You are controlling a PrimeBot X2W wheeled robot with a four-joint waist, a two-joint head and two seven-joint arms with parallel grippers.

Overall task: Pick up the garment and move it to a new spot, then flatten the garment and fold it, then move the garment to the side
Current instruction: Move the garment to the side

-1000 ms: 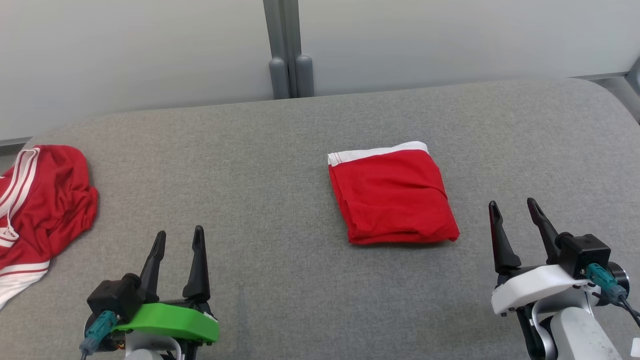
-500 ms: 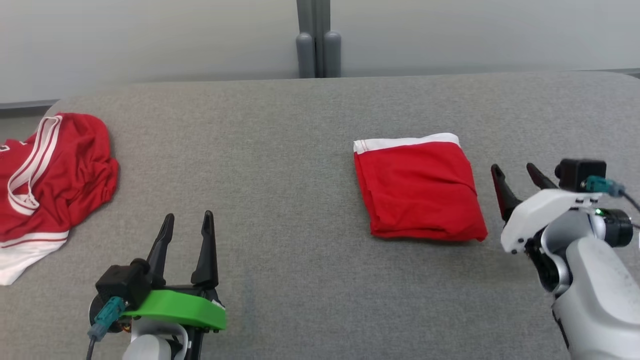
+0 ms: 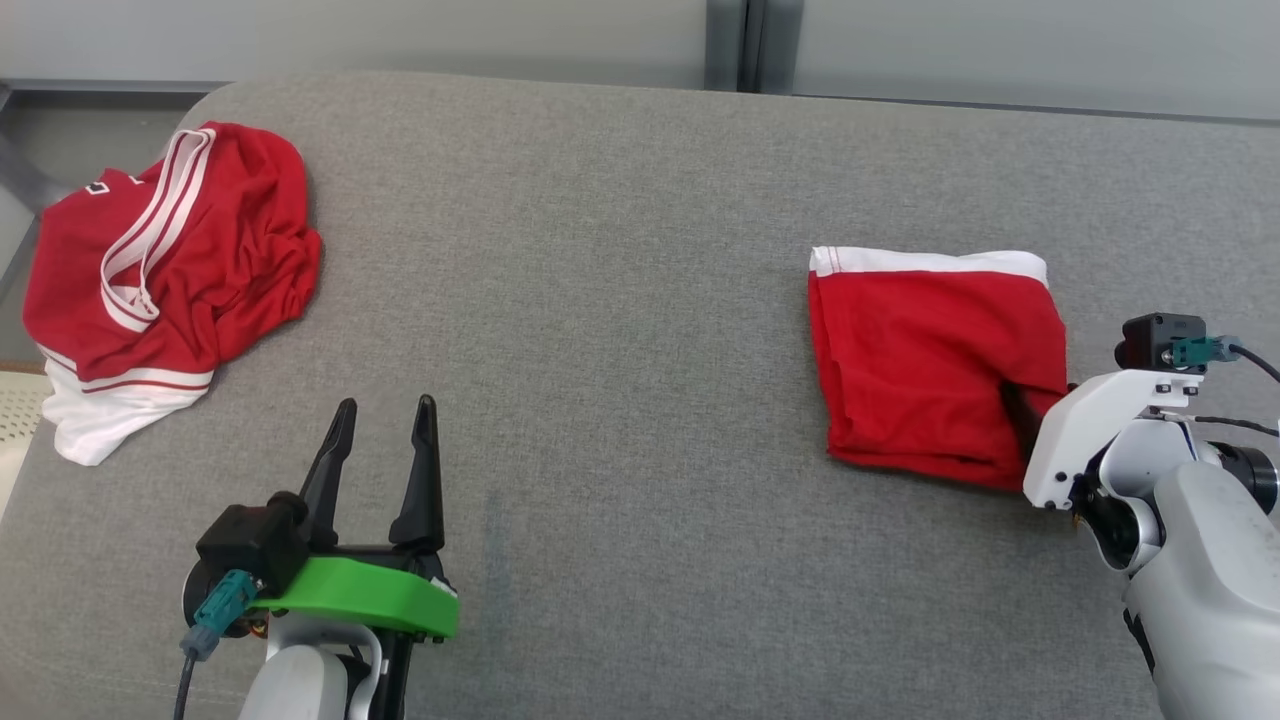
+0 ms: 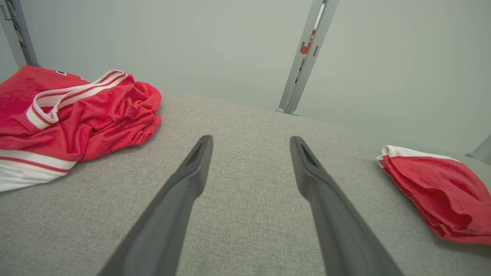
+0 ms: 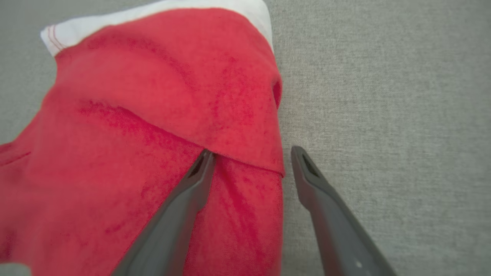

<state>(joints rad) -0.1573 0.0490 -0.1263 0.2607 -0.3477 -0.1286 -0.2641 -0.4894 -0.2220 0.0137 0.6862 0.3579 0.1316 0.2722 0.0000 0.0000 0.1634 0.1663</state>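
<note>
The garment is a red cloth folded into a rough square with a white band along its far edge, lying on the right of the grey table. It also shows in the left wrist view and the right wrist view. My right gripper is open and straddles the garment's right edge. One finger lies over the cloth at a fold; the other sits beside the cloth over bare table. My left gripper is open above bare table at the front left, holding nothing.
A second red garment with white stripes lies crumpled at the table's left end, near the rounded edge. Behind the table a pale wall rises with a grey post. Open grey surface lies between the two garments.
The head camera has shifted, so the whole picture moved. My right gripper has moved in from the front right onto the folded garment's right edge. The left gripper has moved a little over the table.
</note>
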